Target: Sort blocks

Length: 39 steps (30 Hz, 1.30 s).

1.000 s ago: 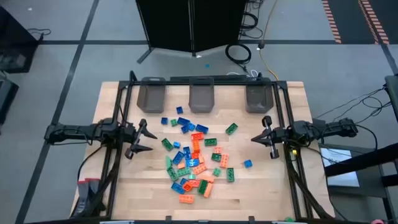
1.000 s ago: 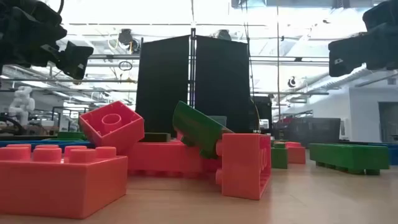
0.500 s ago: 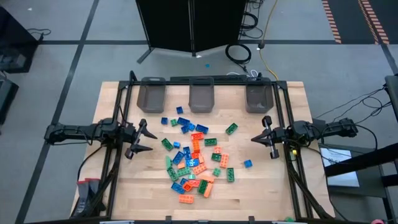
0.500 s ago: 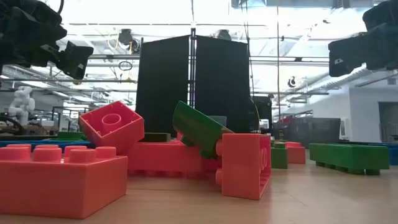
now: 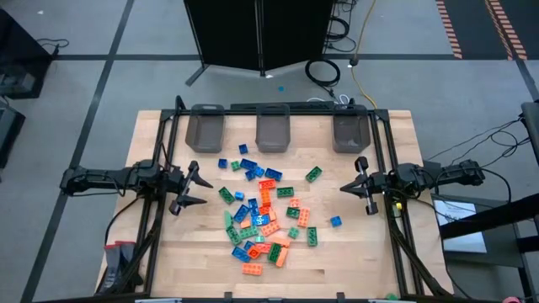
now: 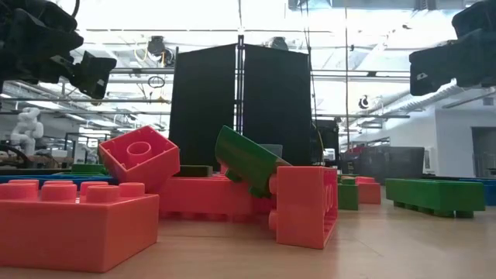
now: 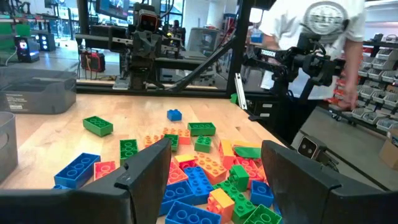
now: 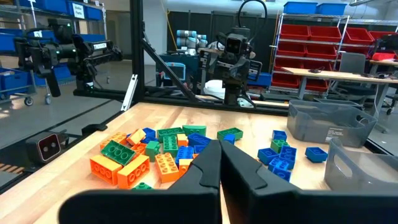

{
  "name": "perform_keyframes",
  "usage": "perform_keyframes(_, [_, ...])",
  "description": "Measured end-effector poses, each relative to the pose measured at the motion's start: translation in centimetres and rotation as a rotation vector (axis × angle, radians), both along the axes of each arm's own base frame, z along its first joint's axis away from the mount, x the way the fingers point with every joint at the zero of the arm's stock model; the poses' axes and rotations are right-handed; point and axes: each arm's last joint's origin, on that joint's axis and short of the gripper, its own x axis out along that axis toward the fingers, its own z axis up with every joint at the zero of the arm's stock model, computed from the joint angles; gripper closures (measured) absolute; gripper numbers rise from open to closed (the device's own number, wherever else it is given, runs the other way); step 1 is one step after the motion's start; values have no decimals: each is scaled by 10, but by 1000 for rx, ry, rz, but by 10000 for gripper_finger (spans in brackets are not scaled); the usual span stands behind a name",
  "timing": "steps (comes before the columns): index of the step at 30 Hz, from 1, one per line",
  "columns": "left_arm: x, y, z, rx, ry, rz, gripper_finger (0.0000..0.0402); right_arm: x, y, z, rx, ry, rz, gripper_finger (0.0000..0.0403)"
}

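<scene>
Mid-table blocks (image 5: 263,215) loose; left pincer (image 5: 192,187) spread, empty; right pincer (image 5: 360,187) closed, empty; no legible writing.

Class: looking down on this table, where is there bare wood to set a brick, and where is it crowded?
Bare wood lies between the left gripper and the block pile, and in the near right corner below the lone blue block. The table's middle is crowded, up to the three bins.

Two dark, seemingly black arms (image 5: 109,178)
</scene>
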Motion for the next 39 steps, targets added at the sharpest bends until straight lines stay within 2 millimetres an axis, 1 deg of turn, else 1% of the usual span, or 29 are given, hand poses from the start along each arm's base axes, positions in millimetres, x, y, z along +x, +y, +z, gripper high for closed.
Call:
perform_keyframes(23, [0,0,0,0,0,-1,149,0,0,0,1,0,0,403])
perform_keyframes(25, [0,0,0,0,0,-1,149,0,0,0,22,2,1,403])
perform_keyframes(28, [0,0,0,0,-1,-1,149,0,0,0,100,12,4,403])
perform_keyframes(31, [0,0,0,0,0,0,149,0,0,0,222,29,8,403])
perform_keyframes(34, [0,0,0,0,0,0,149,0,0,0,380,50,13,403])
perform_keyframes(39, [0,0,1,0,-5,0,149,0,0,4,700,56,38,403])
